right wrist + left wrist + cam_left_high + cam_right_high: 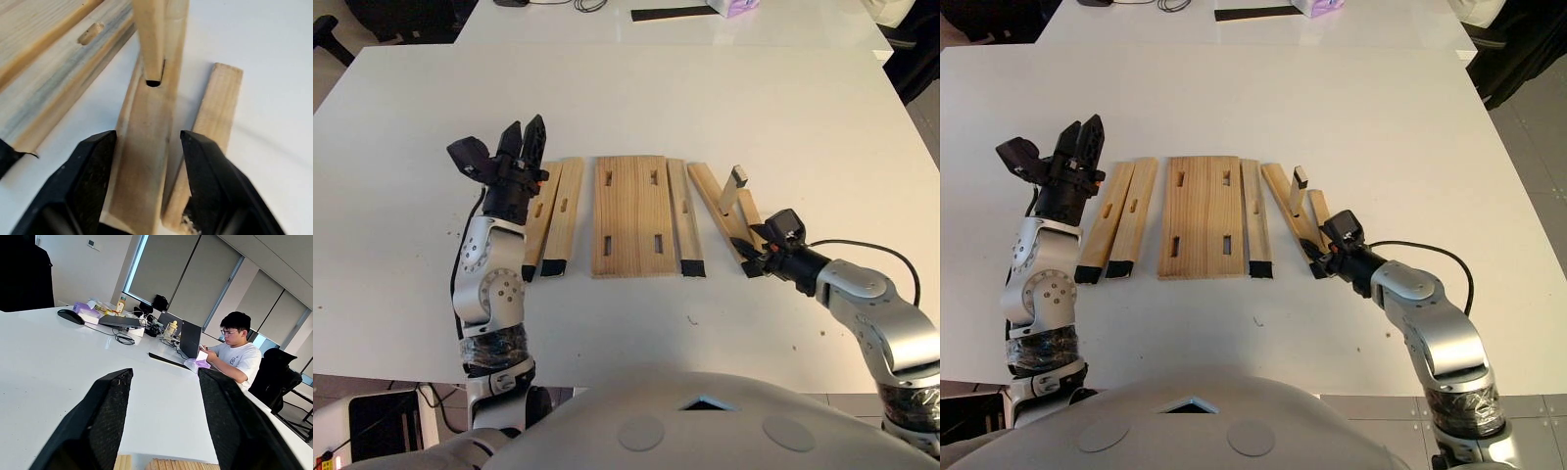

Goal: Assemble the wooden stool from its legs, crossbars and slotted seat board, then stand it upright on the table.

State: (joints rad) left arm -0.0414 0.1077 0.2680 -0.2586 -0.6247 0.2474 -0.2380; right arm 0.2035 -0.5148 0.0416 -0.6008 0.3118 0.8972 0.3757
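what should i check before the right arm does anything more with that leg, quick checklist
1. Crossbar standing in the slot of the leg: ok.
2. Right gripper astride that leg's near end: ok. Firm hold: cannot tell.
3. Left gripper open, raised clear of the parts: ok.
4. Seat board lying flat, slots showing: ok.
5. Spare crossbar lying on the table beside the leg: ok.

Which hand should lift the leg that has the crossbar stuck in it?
Right. The right hand straddles the near end of that leg; the left hand hangs open, raised above the leftmost legs.
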